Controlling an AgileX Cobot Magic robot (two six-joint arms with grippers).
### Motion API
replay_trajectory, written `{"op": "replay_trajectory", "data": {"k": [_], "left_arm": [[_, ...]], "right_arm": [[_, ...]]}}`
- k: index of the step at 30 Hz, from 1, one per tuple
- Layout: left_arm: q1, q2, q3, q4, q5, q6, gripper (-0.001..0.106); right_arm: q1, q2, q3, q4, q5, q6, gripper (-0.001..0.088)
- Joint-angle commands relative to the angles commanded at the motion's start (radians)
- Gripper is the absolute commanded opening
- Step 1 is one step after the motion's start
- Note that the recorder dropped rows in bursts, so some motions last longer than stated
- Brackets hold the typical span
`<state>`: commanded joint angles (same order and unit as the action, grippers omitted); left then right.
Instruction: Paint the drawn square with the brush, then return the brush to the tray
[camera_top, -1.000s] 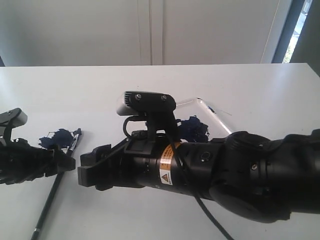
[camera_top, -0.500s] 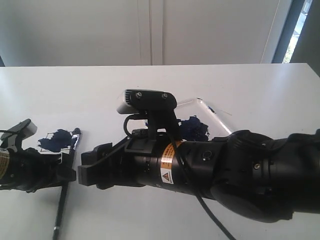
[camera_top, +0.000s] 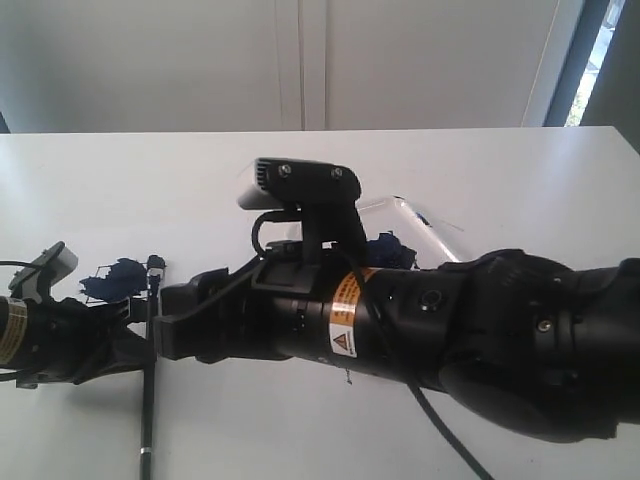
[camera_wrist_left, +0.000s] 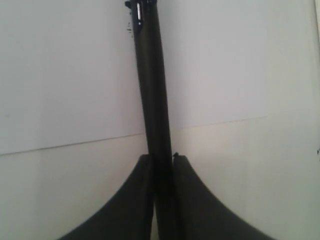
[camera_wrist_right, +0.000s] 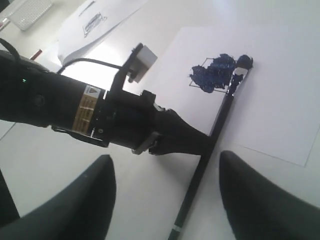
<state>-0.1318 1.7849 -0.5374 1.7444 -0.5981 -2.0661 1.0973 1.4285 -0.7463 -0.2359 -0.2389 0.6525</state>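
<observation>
The left pincer (camera_wrist_left: 161, 159) is clamped tight on the brush (camera_wrist_right: 220, 117) handle. The bristle tip lies ahead of it, at the edge of the paint-blotched drawn square (camera_wrist_right: 210, 75). The right pincer (camera_wrist_right: 164, 167) gapes wide and empty just beside the left one. The tray (camera_top: 425, 218) sits back along the right arm.

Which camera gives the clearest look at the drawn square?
Right wrist view: the drawn square shows whole, its pen lines and blue paint clear. Exterior view shows it small; left wrist view misses it.

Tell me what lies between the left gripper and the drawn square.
Just the brush the left gripper holds, over bare paper, reaching the drawn square; right wrist view.
</observation>
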Motion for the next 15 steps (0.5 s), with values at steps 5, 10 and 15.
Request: {"op": "replay_trajectory", "data": {"k": [5, 10, 15], "left_arm": [[0.000, -0.078, 0.000, 0.000, -0.006, 0.021, 0.000], [0.000, -0.206, 0.000, 0.000, 0.004, 0.017, 0.000], [0.000, -0.338, 0.000, 0.000, 0.041, 0.002, 0.000]], "right_arm": [[0.000, -0.040, 0.000, 0.000, 0.107, -0.057, 0.0567], [0.000, -0.041, 0.000, 0.000, 0.119, -0.067, 0.0567], [0.000, -0.041, 0.000, -0.002, 0.117, -0.074, 0.0567]]}}
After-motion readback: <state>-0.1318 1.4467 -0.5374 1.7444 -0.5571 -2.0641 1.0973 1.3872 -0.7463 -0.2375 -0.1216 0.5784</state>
